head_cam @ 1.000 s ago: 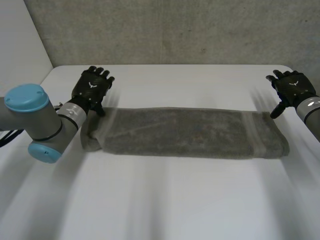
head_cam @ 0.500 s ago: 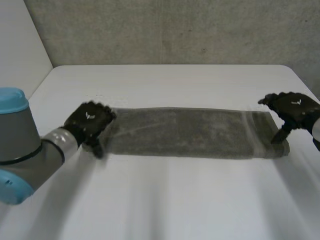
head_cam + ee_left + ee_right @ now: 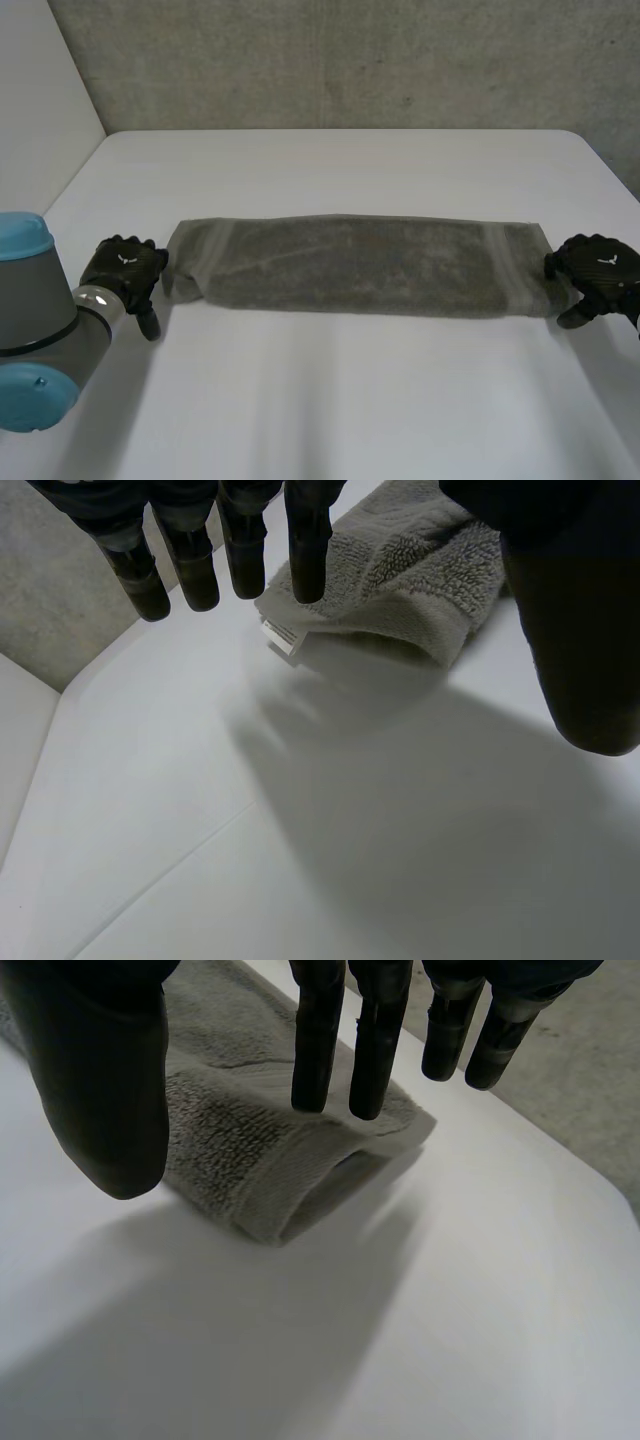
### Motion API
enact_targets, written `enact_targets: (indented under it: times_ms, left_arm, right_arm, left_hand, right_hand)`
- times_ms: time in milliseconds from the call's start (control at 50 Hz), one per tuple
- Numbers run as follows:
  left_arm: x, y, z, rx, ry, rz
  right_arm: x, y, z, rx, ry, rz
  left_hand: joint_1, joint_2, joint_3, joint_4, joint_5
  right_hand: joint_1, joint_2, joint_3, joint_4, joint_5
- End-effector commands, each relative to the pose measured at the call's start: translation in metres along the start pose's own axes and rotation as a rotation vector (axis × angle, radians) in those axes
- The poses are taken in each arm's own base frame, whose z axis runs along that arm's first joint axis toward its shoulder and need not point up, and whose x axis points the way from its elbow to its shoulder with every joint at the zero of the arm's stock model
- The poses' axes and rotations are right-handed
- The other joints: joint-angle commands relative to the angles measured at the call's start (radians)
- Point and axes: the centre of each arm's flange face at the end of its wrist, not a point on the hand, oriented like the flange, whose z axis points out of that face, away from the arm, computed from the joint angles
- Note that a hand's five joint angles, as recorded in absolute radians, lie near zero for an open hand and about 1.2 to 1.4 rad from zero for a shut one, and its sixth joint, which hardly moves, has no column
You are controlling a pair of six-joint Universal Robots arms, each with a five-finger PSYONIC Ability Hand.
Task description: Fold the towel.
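- White surface (image 3: 330,400) carries a long folded grey towel (image 3: 360,265) across its middle.
- Left robot hand (image 3: 125,272), fingers straight, holding nothing, sits beside the towel's left end.
- Right robot hand (image 3: 592,270) likewise, at the right end.

The towel (image 3: 360,265) is a dull grey-brown terry, crossed near each end by a paler, smoother band (image 3: 508,270). A small white label (image 3: 280,637) sits at one corner. The table (image 3: 330,400) is plain white. The left hand (image 3: 125,272) and right hand (image 3: 597,268) are black, each with a small white mark on its back. The left arm (image 3: 40,300) is grey with a light-blue cap (image 3: 18,232). The wall (image 3: 350,60) is speckled grey.
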Motion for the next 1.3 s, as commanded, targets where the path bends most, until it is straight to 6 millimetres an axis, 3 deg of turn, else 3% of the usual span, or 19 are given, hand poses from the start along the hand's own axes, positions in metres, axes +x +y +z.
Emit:
enact_targets:
  times_ms: [20,440,600,840,940,1100,1300]
  left_arm:
    - [0.001,-0.001,0.004,0.024,-0.005,-0.020]
    - [0.013,-0.002,0.011,0.032,0.025,-0.056]
    - [0.017,0.001,0.023,0.030,0.028,-0.049]
    - [0.013,-0.007,0.034,0.093,-0.001,-0.052]
    - [0.015,-0.006,0.034,0.092,0.004,-0.050]
    - [0.018,-0.007,0.033,0.089,0.022,-0.049]
    - [0.010,-0.010,0.021,0.087,0.012,-0.052]
  right_arm:
    - [-0.003,0.005,0.007,0.025,-0.015,-0.009]
    - [-0.004,0.012,0.019,0.048,-0.011,-0.031]
    - [-0.001,0.018,0.026,0.035,-0.006,-0.025]
    - [-0.001,0.020,0.027,0.030,-0.009,-0.022]
    - [-0.001,0.020,0.028,0.032,-0.008,-0.024]
    - [0.003,0.021,0.031,0.028,0.004,-0.025]
    - [0.013,0.018,0.033,0.039,0.028,-0.032]
  left_hand:
    - [-0.004,0.035,-0.038,-0.047,0.043]
    - [0.032,0.070,-0.038,-0.047,0.078]
    - [0.255,0.293,-0.038,-0.047,0.301]
    - [0.402,0.440,-0.038,-0.047,0.448]
    - [0.625,0.663,-0.038,-0.047,0.671]
    - [0.985,1.024,-0.038,-0.047,1.032]
    - [0.980,1.018,-0.038,-0.047,1.026]
  right_hand:
    - [0.017,0.020,0.014,0.029,0.008]
    - [0.102,0.105,0.014,0.029,0.093]
    - [0.301,0.304,0.014,0.029,0.293]
    - [0.308,0.311,0.014,0.029,0.299]
    - [0.352,0.355,0.014,0.029,0.343]
    - [0.807,0.811,0.014,0.029,0.799]
    - [0.809,0.812,0.014,0.029,0.800]
